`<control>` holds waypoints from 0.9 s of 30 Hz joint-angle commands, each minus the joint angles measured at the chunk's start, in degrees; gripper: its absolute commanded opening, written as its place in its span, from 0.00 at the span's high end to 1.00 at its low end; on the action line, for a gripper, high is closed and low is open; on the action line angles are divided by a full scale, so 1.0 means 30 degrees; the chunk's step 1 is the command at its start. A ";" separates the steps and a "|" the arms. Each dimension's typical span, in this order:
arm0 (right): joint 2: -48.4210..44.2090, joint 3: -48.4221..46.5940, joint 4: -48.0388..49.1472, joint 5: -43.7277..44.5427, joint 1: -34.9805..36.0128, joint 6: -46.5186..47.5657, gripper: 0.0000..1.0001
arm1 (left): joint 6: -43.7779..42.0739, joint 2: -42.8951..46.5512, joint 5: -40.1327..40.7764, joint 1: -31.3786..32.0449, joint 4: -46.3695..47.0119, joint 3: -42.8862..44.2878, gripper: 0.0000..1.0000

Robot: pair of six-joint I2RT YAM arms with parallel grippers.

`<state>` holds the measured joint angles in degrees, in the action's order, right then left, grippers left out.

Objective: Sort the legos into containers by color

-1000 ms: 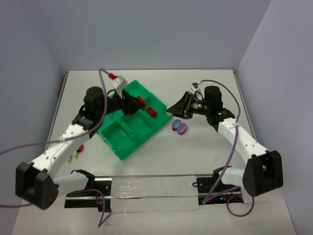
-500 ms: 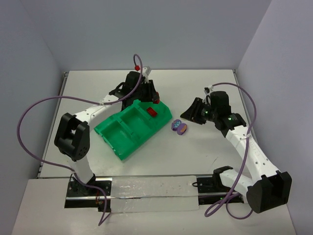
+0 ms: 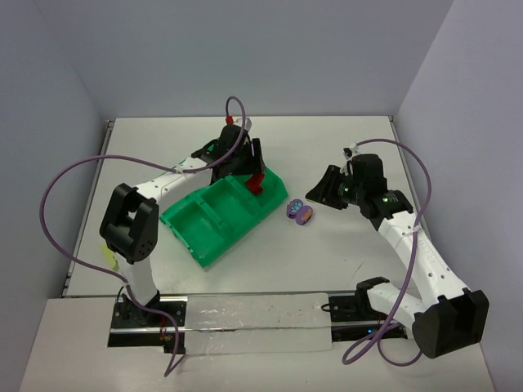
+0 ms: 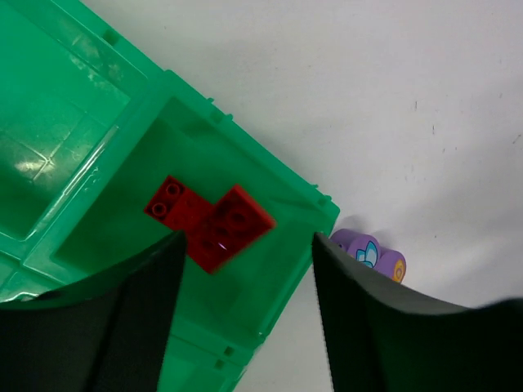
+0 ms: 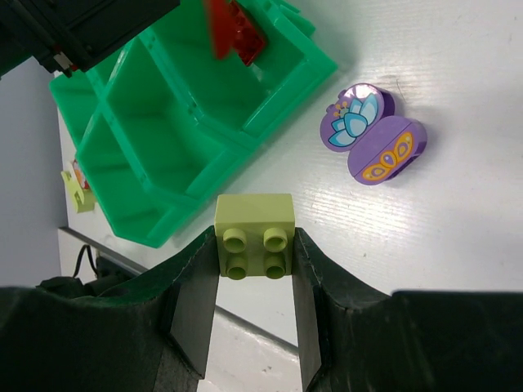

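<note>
My left gripper (image 4: 245,245) gapes over red legos (image 4: 211,222), seemingly in the far bin of the tray (image 4: 49,122); right gripper (image 5: 253,249) clamps a yellow-green lego (image 5: 255,233) for sorting.

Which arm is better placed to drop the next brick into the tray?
Right. The right gripper is shut on a yellow-green brick near the tray; the left gripper stands open and empty over the red bricks inside.

Tray (image 3: 214,224) sits left of centre on the bench (image 3: 343,245), two bricks (image 4: 214,222) in its right-end corner compartment. Just right of that corner, two pieces (image 3: 299,212) lie touching on the bench.
</note>
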<state>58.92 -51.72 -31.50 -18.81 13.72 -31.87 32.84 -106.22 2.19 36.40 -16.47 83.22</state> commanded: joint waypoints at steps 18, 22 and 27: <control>0.7216 -0.7060 0.0653 0.7379 1.0760 0.0422 0.84 | 0.2974 1.2237 0.8493 -0.2413 -0.7727 -0.5298 0.13; 1.0116 -0.9051 0.0716 0.7517 1.2041 0.0974 0.82 | 0.4332 1.5615 0.8622 -0.5043 -1.0345 -0.6672 0.02; 1.3028 -1.1140 0.0964 0.7475 1.2712 0.1276 0.79 | 0.6878 1.7733 0.8803 -0.6257 -1.3551 -0.7551 0.02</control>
<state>93.78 -79.52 -30.50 1.39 51.11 -29.63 45.84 -56.66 26.70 19.24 -46.47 62.07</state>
